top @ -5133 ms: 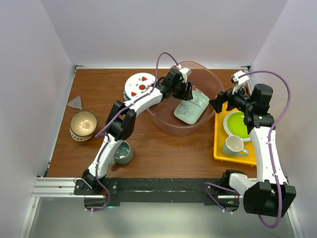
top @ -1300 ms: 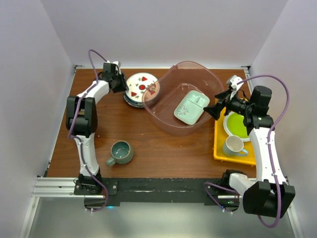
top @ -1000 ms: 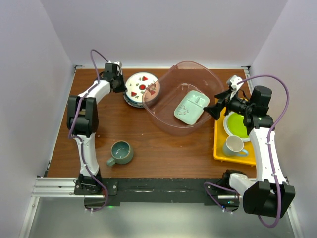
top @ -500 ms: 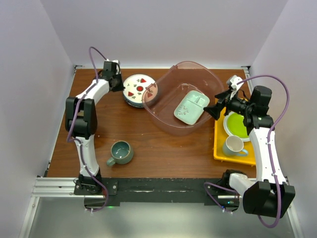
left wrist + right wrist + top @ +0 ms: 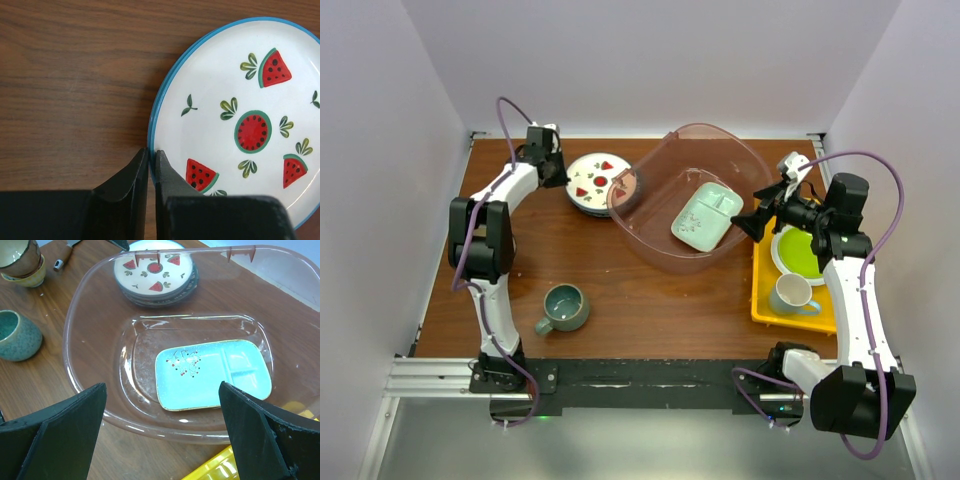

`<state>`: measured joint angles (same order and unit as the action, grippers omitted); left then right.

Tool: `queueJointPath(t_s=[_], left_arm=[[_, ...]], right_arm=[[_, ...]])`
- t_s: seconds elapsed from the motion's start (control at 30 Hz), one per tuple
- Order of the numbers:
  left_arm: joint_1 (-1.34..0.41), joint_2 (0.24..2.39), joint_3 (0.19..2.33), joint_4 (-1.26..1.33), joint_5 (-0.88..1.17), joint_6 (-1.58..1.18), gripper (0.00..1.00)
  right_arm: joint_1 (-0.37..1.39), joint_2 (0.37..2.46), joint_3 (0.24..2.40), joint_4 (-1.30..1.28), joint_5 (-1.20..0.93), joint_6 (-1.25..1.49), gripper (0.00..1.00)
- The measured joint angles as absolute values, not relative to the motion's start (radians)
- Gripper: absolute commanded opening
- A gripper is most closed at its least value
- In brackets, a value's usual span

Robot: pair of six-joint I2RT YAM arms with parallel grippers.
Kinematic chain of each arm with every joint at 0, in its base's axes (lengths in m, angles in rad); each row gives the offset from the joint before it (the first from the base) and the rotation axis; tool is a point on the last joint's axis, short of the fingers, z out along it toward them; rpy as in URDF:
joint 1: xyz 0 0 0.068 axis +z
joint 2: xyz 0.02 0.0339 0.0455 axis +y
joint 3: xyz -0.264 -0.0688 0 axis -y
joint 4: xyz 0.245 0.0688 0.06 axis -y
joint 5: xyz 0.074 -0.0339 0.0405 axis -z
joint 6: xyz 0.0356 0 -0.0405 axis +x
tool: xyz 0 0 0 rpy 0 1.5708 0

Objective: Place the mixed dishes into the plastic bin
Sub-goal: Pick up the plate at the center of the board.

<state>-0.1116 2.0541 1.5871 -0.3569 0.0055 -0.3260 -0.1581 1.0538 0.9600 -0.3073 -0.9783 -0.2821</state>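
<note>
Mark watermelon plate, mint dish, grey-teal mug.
watermelon plate [image 5: 220,142], left wrist view, white face left of the centre motif.
mint dish [image 5: 215,374], right wrist view, middle of its floor.
grey-teal mug [image 5: 565,305], top view, inside of the cup.

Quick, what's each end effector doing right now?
Left end effector: shut on the rim of the watermelon plate.
Right end effector: open, holding nothing.

1. A robot test cell, lab-style: plain white panels [image 5: 380,150] box in the wooden table [image 5: 620,300] on three sides.
2. The left arm [image 5: 492,300] and right arm [image 5: 865,310] stand bolted to an aluminium rail [image 5: 430,372] along the near edge.
</note>
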Motion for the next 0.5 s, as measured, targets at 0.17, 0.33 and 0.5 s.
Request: queueJointPath(t_s=[0.17, 0.33, 0.5], left_arm=[[-0.110, 2.054, 1.579, -0.329, 0.023, -0.333, 0.11], [-0.110, 2.054, 1.572, -0.319, 0.027, -0.339, 0.25], [-0.110, 2.054, 1.572, -0.321, 0.029, -0.340, 0.31]], right_arm=[[-0.158, 1.054, 0.960, -0.308, -0.978, -0.282, 0.98], [-0.158, 1.054, 0.960, -0.308, -0.978, -0.282, 0.98], [-0.158, 1.054, 0.960, -0.308, -0.978, -0.282, 0.98]])
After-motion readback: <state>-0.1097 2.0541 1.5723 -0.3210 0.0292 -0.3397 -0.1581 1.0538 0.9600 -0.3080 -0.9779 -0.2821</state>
